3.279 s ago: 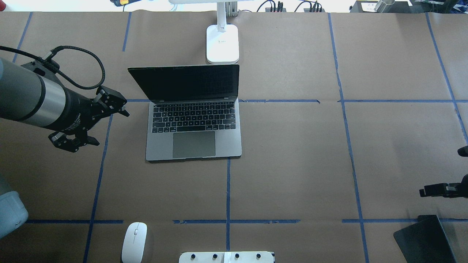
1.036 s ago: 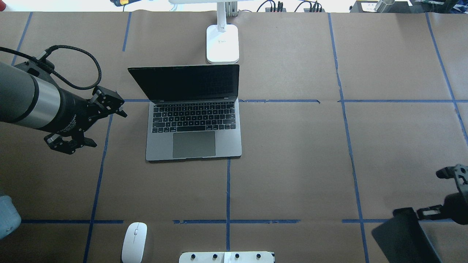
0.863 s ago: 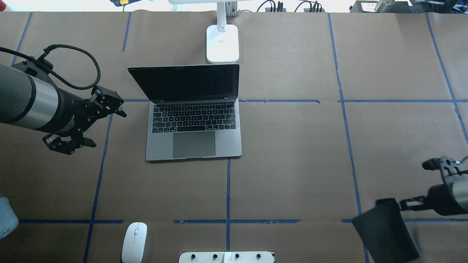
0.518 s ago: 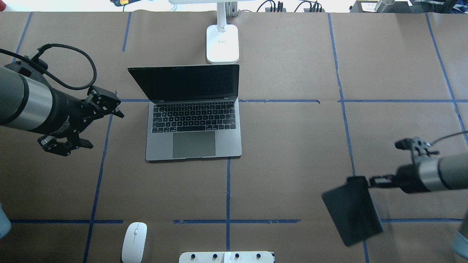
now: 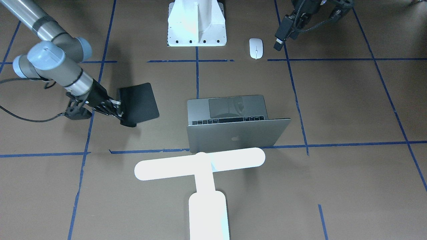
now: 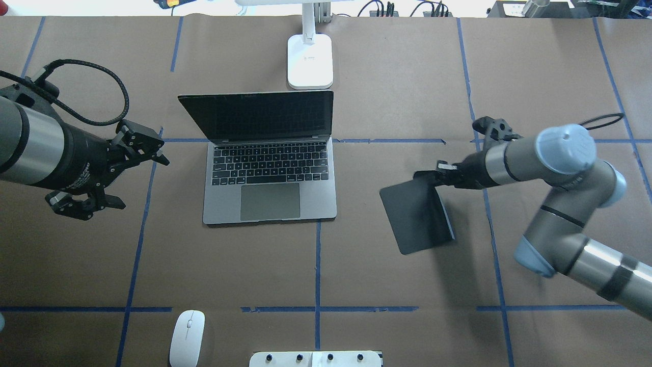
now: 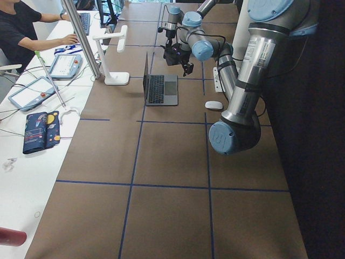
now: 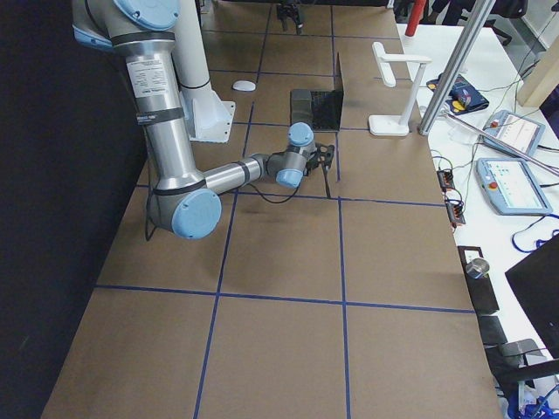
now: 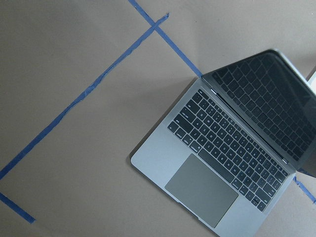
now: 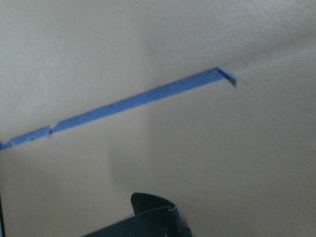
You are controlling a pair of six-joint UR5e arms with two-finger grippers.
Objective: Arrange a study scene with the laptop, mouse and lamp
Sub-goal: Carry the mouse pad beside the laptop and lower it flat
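Mat placement seems in hand: right gripper point(image 6: 434, 176) pinches the black mouse mat point(image 6: 415, 216) right of the open laptop point(image 6: 270, 196), left gripper point(image 6: 142, 182) hovers spread; next, lay it flat, then fetch the near-edge mouse point(image 6: 187, 338)

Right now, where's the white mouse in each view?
Front-facing: mouse near top, right of centre.
Overhead: mouse bottom, left of centre.
Exterior left: mouse right of centre.
Exterior right: mouse upper left.
Left wrist: not in it.
Right wrist: not in it.
Landmark: laptop; mouse beyond its trackpad edge.
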